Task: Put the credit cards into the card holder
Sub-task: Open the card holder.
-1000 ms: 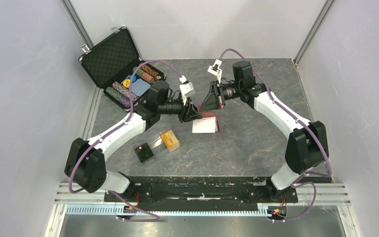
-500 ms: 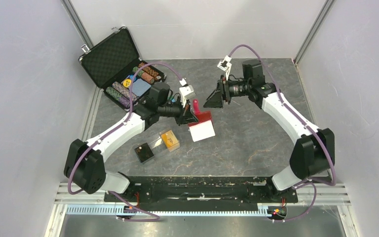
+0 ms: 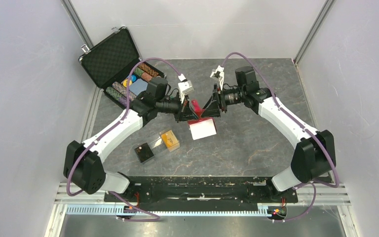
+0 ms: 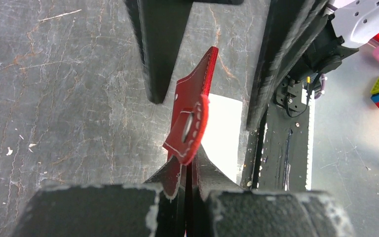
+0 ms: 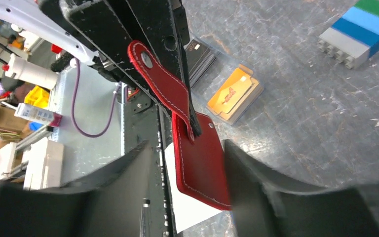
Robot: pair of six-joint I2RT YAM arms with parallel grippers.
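Grey marbled tabletop, pale walls on three sides. Far left at the back, black case [image 3: 109, 59] with lid raised, rows of striped chips [image 3: 128, 85] in its tray. Nearer the front edge, small black box [image 3: 143, 152], and just beside it to the right a clear box [image 3: 157, 144] holding orange playing cards [image 3: 169, 138], well apart from both grippers. Toward the middle, left gripper [image 4: 189, 174], fingers pressed together on one edge of the red card holder [image 4: 193, 101], pinching it tight. Card holder held on edge, raised above the table, snap strap [image 4: 190, 129] flopped outward with its metal stud showing. Directly beneath, white card sticking out of the card holder, held up with it above the table. Right of that, right gripper [image 5: 187, 148], fingers spread wide on either side of the card holder's free end, clamped on nothing. Both grippers nose to nose over the centre of the table, arms bowed outward toward the side walls.
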